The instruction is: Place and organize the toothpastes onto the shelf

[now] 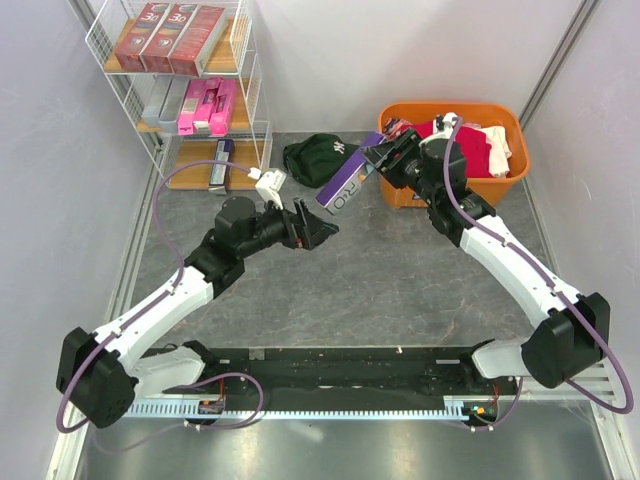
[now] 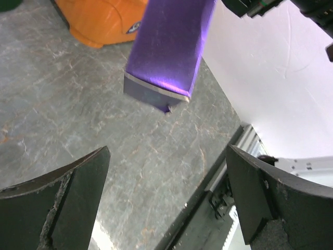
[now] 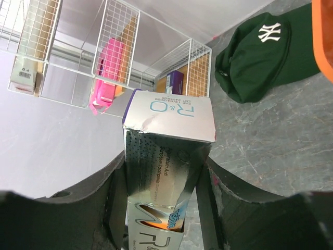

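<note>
My right gripper (image 1: 378,158) is shut on a purple and shiny toothpaste box (image 1: 345,183) and holds it in the air, pointing down and left toward my left gripper (image 1: 318,232). In the right wrist view the box (image 3: 166,151) sits between both fingers. My left gripper is open and empty just below the box's free end; in the left wrist view the purple box (image 2: 169,49) hangs above the jaws. The white wire shelf (image 1: 255,95) at the back left holds dark red boxes (image 1: 170,38) on top, grey and pink boxes (image 1: 207,106) in the middle and a purple box (image 1: 220,163) at the bottom.
An orange tub (image 1: 505,180) with red and white cloth stands at the back right. A dark green cap (image 1: 318,158) lies on the grey floor between shelf and tub. White walls stand on both sides.
</note>
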Motion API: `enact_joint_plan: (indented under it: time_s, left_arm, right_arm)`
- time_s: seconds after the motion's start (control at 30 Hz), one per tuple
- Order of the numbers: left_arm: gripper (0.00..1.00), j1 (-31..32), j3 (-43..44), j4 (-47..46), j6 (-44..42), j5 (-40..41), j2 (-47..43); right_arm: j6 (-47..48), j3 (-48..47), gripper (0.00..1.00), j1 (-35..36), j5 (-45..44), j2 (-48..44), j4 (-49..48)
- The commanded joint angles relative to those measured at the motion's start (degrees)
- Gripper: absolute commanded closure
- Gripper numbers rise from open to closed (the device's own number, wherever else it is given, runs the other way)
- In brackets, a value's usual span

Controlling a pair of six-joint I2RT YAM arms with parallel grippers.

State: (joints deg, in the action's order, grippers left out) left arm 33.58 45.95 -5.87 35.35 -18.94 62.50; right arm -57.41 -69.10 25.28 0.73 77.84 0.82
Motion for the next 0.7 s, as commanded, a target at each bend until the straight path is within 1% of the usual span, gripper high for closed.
enact_joint_plan:
  time_s: [0.0,0.2,0.23,0.33,0.4,0.47,0.53,0.57,0.6,0.67]
  left_arm:
    - [0.01,1.04,3.26,-6.78,-3.01,5.22,3.06]
    - [0.07,1.4,6.34,-7.75,-3.97,7.78,6.23]
    - [0.09,1.48,6.95,-8.02,-4.06,8.12,7.19]
    - [0.15,1.49,8.01,-9.24,-4.15,7.78,8.42]
    - [0.17,1.49,8.53,-9.69,-4.33,7.08,9.04]
    - [0.23,1.49,9.33,-9.43,-4.5,6.11,9.65]
    - [0.32,1.49,9.24,-9.42,-4.42,5.41,9.57]
    - [0.36,1.49,9.24,-9.42,-4.42,5.14,9.4]
    - [0.43,1.49,8.89,-9.42,-4.42,4.97,9.31]
    - [0.49,1.49,8.54,-9.51,-4.15,4.7,8.7]
  right_arm:
    - [-2.71,-0.24,0.57,-0.05,2.25,-1.03,-3.63]
    - [-3.68,0.19,0.57,-0.05,4.1,-1.03,-4.16]
    - [-3.76,0.28,0.57,0.03,4.28,-0.94,-4.25]
    - [-3.85,0.19,0.57,-0.05,5.33,-0.85,-4.34]
    - [-3.94,0.37,0.57,-0.14,5.6,-0.85,-4.34]
    - [-4.2,0.63,0.57,-0.05,5.68,-0.76,-4.51]
    - [-4.38,0.81,0.57,-0.14,5.6,-0.85,-4.69]
    - [-4.38,0.81,0.57,-0.14,5.51,-0.94,-4.86]
    - [-4.55,0.81,0.57,-0.23,5.42,-0.94,-4.95]
    - [-4.47,0.81,0.54,-0.14,5.42,-0.85,-5.56]
